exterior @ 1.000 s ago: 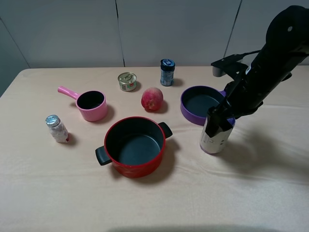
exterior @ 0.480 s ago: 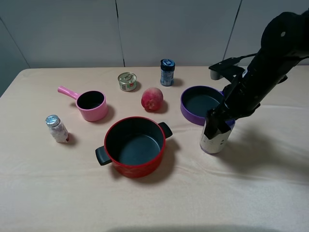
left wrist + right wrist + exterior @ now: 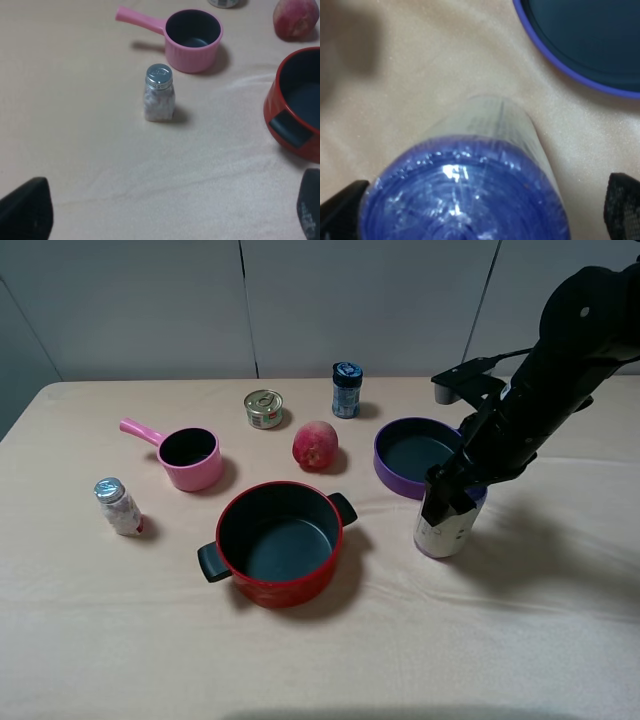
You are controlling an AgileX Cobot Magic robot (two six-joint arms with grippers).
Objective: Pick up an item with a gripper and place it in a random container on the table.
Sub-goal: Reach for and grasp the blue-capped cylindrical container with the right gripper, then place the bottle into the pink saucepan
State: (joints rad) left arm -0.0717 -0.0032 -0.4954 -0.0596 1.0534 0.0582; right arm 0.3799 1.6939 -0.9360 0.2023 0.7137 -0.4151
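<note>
Standing upright on the table (image 3: 520, 640), the canister (image 3: 445, 532) sat just beside the purple pan (image 3: 412, 456), on the pan's near side, well apart from the pink saucepan (image 3: 190, 458) that lay beyond the red pot (image 3: 280, 540). Right gripper (image 3: 450, 490) hung over the canister's shiny purple top, jaws spread wide to either side of it, one finger close against the wrap, the other clear, nothing pinched. Left gripper (image 3: 165, 212) held nothing, jaws spread wide, high above the table, well short of the small foil-capped bottle (image 3: 159, 95).
</note>
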